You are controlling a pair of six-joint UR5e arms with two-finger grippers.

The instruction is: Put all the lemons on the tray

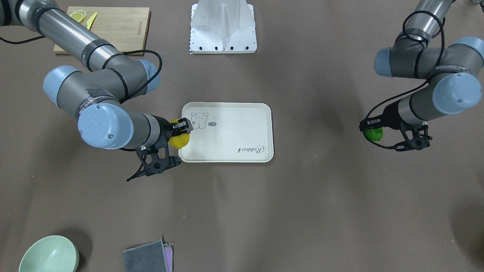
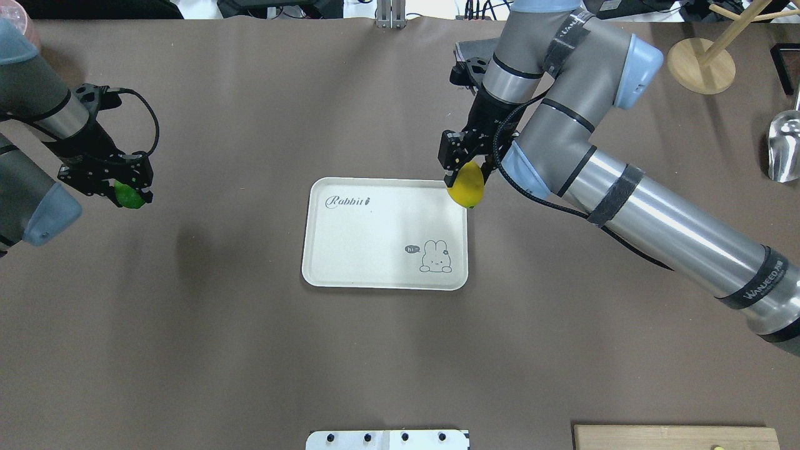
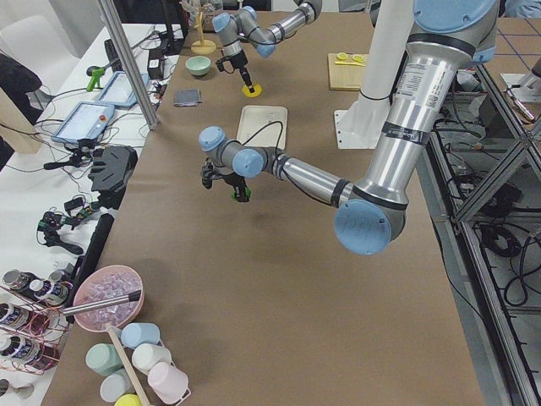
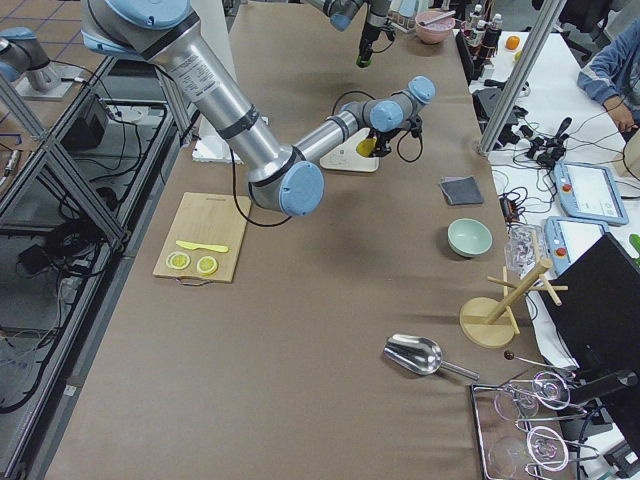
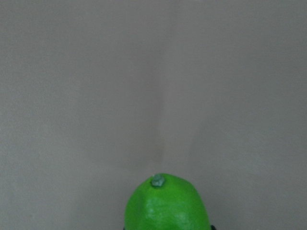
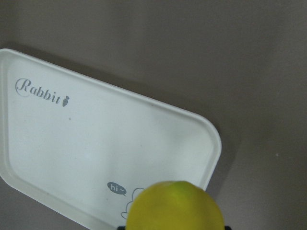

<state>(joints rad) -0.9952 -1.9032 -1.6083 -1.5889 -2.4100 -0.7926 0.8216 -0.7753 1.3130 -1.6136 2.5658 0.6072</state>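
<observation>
My right gripper (image 2: 464,175) is shut on the bright yellow lemon (image 2: 467,189) and holds it above the far right corner of the cream tray (image 2: 375,237). The right wrist view shows this lemon (image 6: 175,206) over the tray (image 6: 96,143); the front view shows the gripper (image 1: 180,133), the lemon (image 1: 177,140) and the tray (image 1: 234,128). My left gripper (image 2: 125,187) is shut on the green lemon (image 2: 131,197) above bare table, far to the tray's left. The green lemon also shows in the front view (image 1: 374,134) and the left wrist view (image 5: 165,203). The tray holds nothing.
A bamboo cutting board (image 1: 113,26) with lemon slices (image 1: 78,16) and a yellow knife lies by the robot's right side. A green bowl (image 1: 49,255) and folded grey cloth (image 1: 147,257) sit at the far edge. A wooden stand (image 2: 700,65) and metal scoop (image 2: 784,147) stand far right.
</observation>
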